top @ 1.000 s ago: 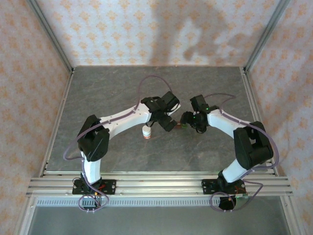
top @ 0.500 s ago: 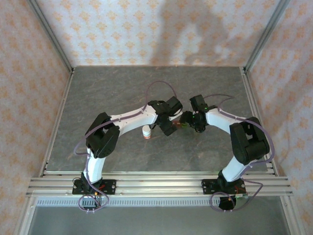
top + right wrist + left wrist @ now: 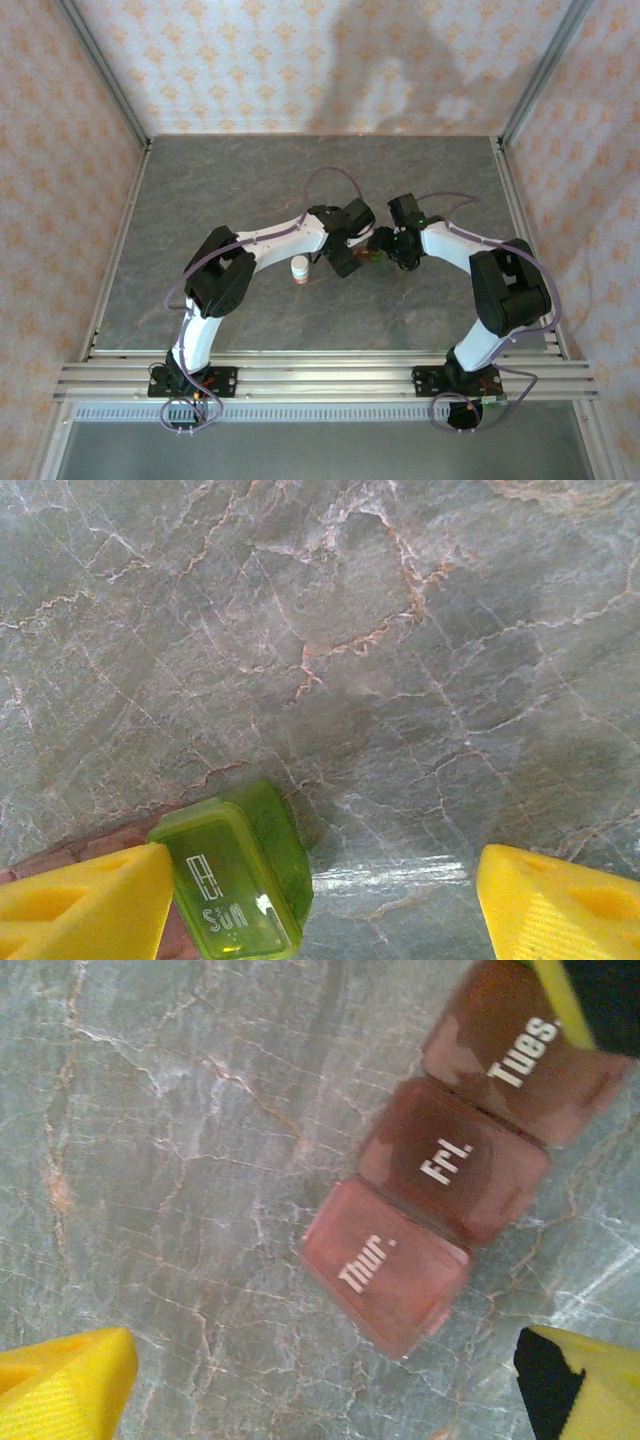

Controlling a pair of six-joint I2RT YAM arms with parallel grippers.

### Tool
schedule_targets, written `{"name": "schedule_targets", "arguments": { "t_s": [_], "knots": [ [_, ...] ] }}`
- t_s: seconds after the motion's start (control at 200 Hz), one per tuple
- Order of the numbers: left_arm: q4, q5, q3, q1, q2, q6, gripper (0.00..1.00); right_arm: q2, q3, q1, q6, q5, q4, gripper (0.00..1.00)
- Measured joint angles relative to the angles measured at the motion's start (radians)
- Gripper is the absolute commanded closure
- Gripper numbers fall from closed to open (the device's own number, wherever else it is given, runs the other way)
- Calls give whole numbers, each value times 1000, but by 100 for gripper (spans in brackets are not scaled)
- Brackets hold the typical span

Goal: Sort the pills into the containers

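Container strip point(image 3: 440, 1175) lies diagonally between left fingers point(image 3: 70, 1385), which are wide open and empty. Right fingers point(image 3: 90, 900) also spread and empty, green end box point(image 3: 235, 885) just beside one.

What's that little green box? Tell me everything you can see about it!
The green box is a small, shiny cube of see-through plastic with rounded corners. Its lid is shut and says "Sun" in white. It lies on the grey table, next to a red-brown box. It sits between the right gripper's open jaws, close by one yellow finger.
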Motion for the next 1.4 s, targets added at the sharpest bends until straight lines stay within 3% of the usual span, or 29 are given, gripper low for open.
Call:
{"name": "schedule_targets", "arguments": {
  "t_s": [1.396],
  "knots": [
    [1, 35, 177, 135, 142, -43, 0, 0, -24, -5, -1, -17, 45, 22]
  ]
}}
